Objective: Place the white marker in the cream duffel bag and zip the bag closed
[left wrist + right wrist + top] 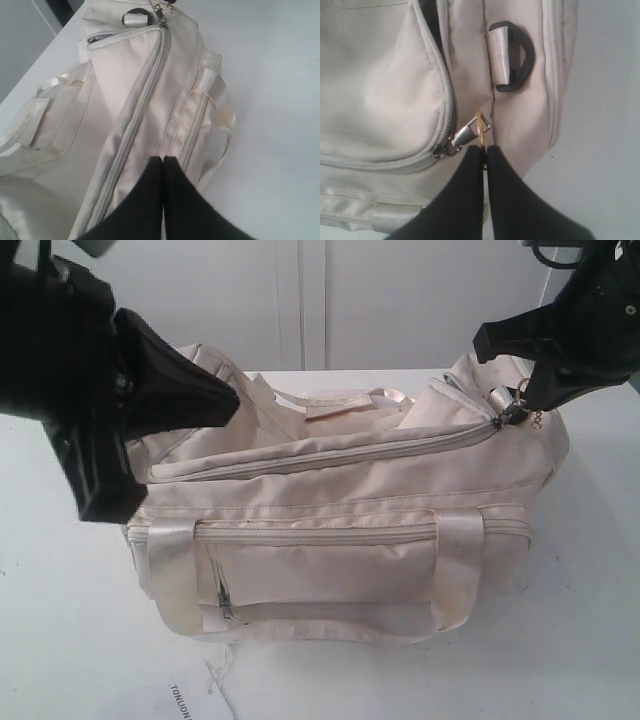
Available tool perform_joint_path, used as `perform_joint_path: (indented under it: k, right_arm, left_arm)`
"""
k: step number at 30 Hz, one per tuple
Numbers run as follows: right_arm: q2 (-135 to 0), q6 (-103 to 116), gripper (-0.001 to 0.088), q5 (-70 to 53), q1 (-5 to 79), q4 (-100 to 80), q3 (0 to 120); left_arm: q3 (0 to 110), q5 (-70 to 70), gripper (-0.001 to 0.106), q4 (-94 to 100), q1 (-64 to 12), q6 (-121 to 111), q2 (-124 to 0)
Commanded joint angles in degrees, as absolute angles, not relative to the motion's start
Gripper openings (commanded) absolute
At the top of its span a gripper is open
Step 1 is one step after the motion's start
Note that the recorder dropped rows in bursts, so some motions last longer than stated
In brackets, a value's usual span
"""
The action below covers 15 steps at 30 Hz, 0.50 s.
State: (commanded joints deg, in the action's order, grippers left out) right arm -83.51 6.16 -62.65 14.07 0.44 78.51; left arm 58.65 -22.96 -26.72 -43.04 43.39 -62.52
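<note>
In the exterior view the bag [340, 540] lies lengthwise on a white table [80, 640]. Its curved top zip [330, 455] is drawn shut along the front, but a dark gap is still open at the right end. The marker shows in no view, and where it lies cannot be told. The bag is soft cream cloth with a zipped front pocket and shiny straps [165, 560]. A paper tag [195, 695] lies on the table at the front edge. The left gripper [232, 400] reaches in from the left, its tip in the air, clear of the bag. The right gripper [527, 400] comes down at the right end onto the ring pull [521, 390].

In the left wrist view the zip [142, 105] runs closed along the bag [120, 75] to the ring pull [161, 9] at the far end. The left gripper [163, 165] has its fingers pressed together over the cloth. No cloth is nipped between them.

In the right wrist view the slider [454, 142] sits at the zip's bend, with an open stretch beyond it. The right gripper [485, 152] is clamped on the gold ring pull [481, 127]. Beside it a black end ring [522, 55] hangs in a cream loop on the bag [380, 80].
</note>
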Motion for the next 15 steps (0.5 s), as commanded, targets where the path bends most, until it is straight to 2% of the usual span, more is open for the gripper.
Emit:
perform_joint_path:
  k: [15]
  right_arm:
    - [-83.5,6.2,0.0000,-62.5,14.1,0.7,78.5]
  left_arm:
    - [57.7,-9.5,0.000,-19.2,-57.0,43.5,-76.4]
